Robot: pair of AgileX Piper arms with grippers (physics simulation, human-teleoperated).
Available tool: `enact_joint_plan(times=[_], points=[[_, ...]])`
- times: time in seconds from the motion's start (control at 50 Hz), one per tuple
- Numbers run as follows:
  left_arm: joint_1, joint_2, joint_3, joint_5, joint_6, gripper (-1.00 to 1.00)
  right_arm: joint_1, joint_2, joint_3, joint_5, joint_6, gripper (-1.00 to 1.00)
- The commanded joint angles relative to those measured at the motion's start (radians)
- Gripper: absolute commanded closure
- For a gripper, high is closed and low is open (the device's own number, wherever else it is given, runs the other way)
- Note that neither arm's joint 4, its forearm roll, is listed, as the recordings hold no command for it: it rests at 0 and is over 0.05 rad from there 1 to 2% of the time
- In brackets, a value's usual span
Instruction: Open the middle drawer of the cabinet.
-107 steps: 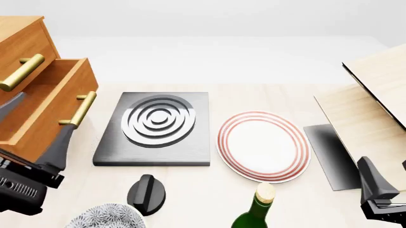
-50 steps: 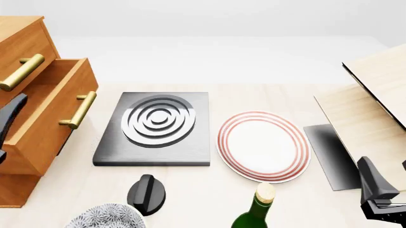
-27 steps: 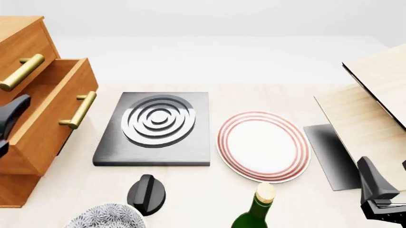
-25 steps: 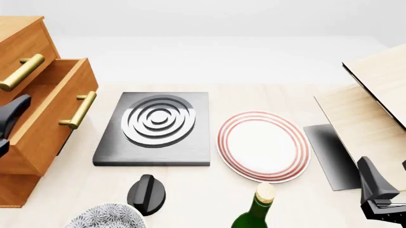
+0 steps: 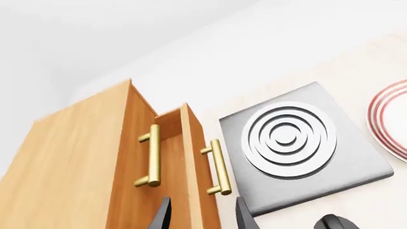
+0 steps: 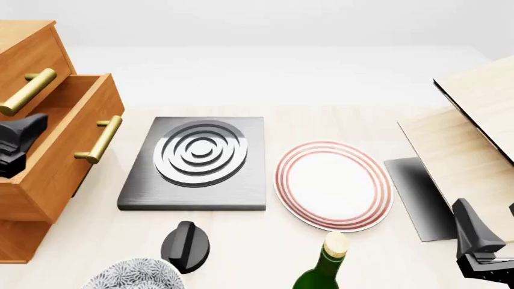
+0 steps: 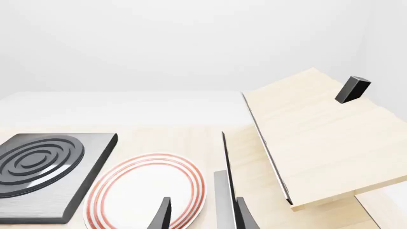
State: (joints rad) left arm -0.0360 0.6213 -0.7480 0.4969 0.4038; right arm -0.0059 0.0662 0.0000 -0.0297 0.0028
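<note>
We have let go: the left gripper, jaws apart, has backed off from the handle. The middle drawer juts well out of the cabinet, so it looks open. The right gripper idles, jaws apart.

The cabinet fills the lower left of the frame, its middle drawer pulled out; the left gripper's fingertips stand apart at bottom centre.
</note>
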Motion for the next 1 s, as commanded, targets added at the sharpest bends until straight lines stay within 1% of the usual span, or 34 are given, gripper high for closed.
enact_joint_plan(times=[0.02,0.2,0.4,0.42,0.68,1.0], points=[[0.016,0.052,-0.031,0.029,-0.076,-1.0,0.0,-0.017,0.0,0.008,-0.005,-1.0],[0.042,0.088,-0.054,0.036,-0.122,-1.0,0.0,-0.017,0.0,0.008,-0.005,-1.0],[0.068,0.113,-0.063,0.035,-0.143,-1.0,0.0,-0.017,0.0,0.008,-0.005,-1.0],[0.078,0.126,-0.064,0.037,-0.153,-1.0,0.0,-0.017,0.0,0.008,-0.005,-1.0],[0.082,0.154,-0.058,0.031,-0.19,-1.0,0.0,-0.017,0.0,0.008,-0.005,-1.0],[0.09,0.223,-0.051,0.018,-0.253,-1.0,0.0,-0.017,0.0,0.008,-0.005,-1.0]])
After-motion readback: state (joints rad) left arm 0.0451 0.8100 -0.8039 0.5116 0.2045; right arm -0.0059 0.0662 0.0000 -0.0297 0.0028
